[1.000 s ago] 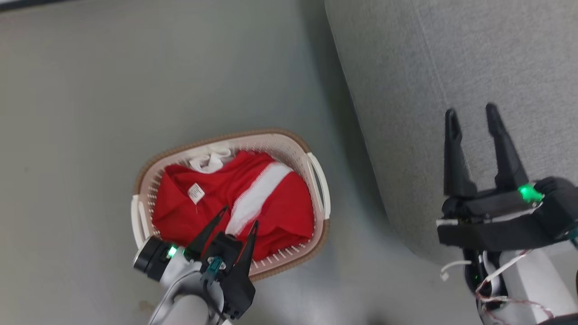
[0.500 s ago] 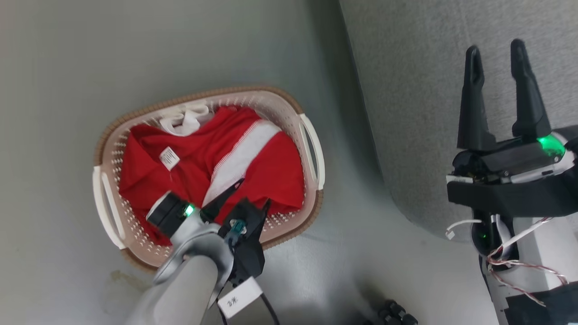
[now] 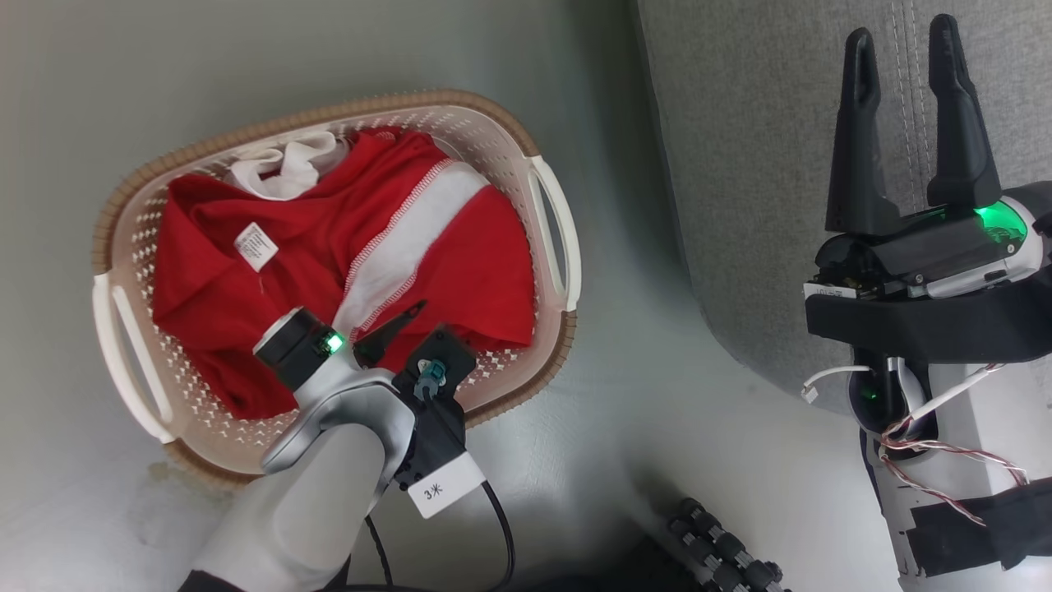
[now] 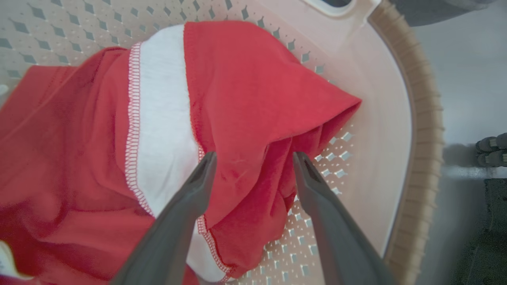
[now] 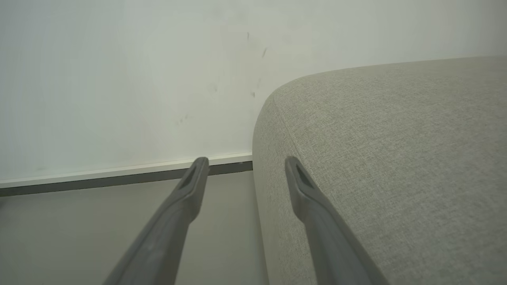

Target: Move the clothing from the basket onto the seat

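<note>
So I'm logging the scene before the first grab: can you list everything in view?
clothing: a heap, piece count unclear, red with a white stripe, in the basket
neck label: one, white, on the red cloth
bunched cloth: one, white, beside the red heap at the basket's upper edge in the head view
basket: one, cream with a brown rim, on the floor beside the seat
seat: one, grey woven fabric, right of the basket
floor: one, pale grey, under the basket
wall: one, off-white, beyond the seat
skirting board: one, white, at the wall's foot
left gripper: one, dark, open, fingers either side of a red fold
right gripper: one, dark, open, over the seat
</note>
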Motion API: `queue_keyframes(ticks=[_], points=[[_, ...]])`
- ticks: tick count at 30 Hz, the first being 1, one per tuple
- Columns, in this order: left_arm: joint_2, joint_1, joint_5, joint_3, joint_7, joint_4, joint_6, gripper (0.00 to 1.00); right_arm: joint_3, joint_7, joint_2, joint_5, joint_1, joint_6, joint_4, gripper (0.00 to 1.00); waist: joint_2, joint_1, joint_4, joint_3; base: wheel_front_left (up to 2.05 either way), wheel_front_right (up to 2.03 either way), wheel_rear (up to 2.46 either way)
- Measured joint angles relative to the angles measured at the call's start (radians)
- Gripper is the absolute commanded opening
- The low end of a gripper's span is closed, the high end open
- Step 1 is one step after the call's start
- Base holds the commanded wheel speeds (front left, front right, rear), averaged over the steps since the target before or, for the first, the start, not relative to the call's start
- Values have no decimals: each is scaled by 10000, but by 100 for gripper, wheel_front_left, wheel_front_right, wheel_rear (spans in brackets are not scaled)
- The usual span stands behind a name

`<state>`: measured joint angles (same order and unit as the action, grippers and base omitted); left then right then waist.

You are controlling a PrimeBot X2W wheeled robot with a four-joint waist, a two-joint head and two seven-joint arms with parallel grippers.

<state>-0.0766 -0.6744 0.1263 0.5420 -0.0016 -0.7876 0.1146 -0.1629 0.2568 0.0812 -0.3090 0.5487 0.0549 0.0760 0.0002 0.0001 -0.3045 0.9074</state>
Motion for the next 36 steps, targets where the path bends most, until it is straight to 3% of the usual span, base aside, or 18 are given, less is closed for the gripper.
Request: queue_keyframes(ticks=[12, 15, 16, 36], points=[[36, -583, -96, -63, 44, -779, 10, 98, -157, 0, -142, 10, 156, 157, -169, 100, -1, 0, -284, 448, 0, 0, 0], [46, -663, -128, -144, -75, -865, 8, 18, -155, 0, -155, 15, 158, 174, -207, 100, -1, -1, -302, 470, 0, 0, 0], [56, -693, -150, -140, -150, -899, 8, 0, -148, 0, -157, 15, 161, 190, -253, 100, -2, -1, -300, 464, 0, 0, 0], [226, -739, -1384, -447, -2199, -1039, -92, 0, 123, 0, -186, 428, 25, 339, -1630, 100, -2, -3, 186, -1013, 0, 0, 0]])
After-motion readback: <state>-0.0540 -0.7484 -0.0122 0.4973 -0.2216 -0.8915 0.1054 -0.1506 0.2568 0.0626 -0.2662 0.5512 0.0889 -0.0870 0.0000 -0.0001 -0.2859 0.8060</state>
